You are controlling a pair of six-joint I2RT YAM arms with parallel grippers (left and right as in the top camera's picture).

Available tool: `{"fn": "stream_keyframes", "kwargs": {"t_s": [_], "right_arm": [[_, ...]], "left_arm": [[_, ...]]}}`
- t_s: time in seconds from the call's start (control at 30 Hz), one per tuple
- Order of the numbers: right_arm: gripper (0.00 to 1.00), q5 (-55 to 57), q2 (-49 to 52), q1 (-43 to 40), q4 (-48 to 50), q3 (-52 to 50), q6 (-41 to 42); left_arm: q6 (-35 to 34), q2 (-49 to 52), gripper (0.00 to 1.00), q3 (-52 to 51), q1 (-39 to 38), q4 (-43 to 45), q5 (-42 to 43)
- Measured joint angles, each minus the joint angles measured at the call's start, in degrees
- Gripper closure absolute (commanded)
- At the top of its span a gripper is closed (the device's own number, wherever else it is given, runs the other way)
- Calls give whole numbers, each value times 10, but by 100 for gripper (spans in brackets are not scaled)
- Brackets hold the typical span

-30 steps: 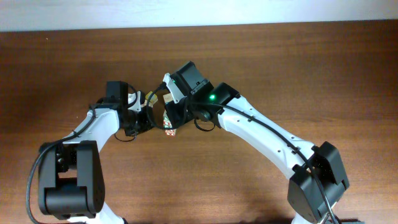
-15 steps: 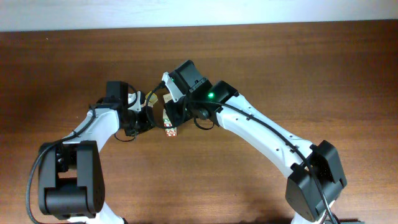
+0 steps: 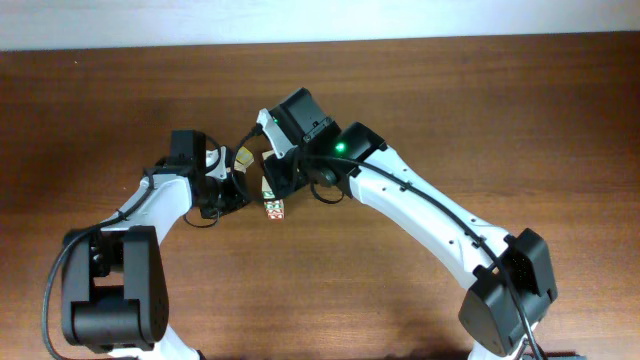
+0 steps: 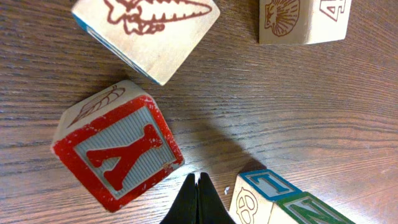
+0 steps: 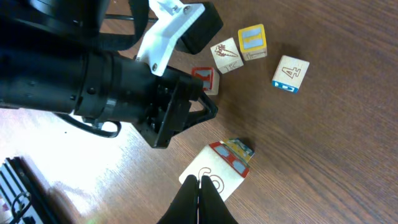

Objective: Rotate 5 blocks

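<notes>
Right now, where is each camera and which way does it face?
Overhead: above the table, facing straight down; both arms show.
Left wrist: on the left arm, facing down; shut left gripper beside the red Y cube.
Right wrist: on the right arm, facing down; shut right gripper above blocks.
Shared: overhead and right wrist both show the left gripper.

Dark wooden table (image 3: pixel 500 100) under even light
Brown grain fills the frame; a pale strip (image 3: pixel 320 20) runs along the top edge.
</notes>
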Motion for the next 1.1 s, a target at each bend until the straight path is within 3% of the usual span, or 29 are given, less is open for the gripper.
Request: {"fn": "stream_keyframes", "kwargs": {"t_s": [0.2,0.33,0.43,0.6,0.63,0.7,0.73,0.77,0.93,1.1], "right_arm": [[96,6,-17,-3,-33,10,-11],[96,23,-98,-33,-78,13,-21],[86,36,-175,-102,-120,21,-39],[53,56,-252,-194,-197,21,-64],[47,59,-261,-205,-205,21,-66],[26,80,-296,-238,-238,21,-68],[9,86,-309,-249,-250,21,-73],[1,92,-324,-262,-262,21,-70],[1,109,-415,-319,-306,22,-73],[1,114,-492,-341,-349,22,-73]], "left_arm": [[6,0,100,5,1,4,0],[21,-16,100,41,24,-24,-12],[43,-75,100,56,54,-51,-50],[96,-216,100,59,82,-80,-124],[103,-240,89,60,86,-82,-138],[116,-303,46,62,94,-96,-177],[118,-322,1,63,95,-100,-189],[122,-341,1,65,96,-109,-200],[124,-408,1,65,96,-149,-232],[124,-410,1,66,96,-163,-237]]}}
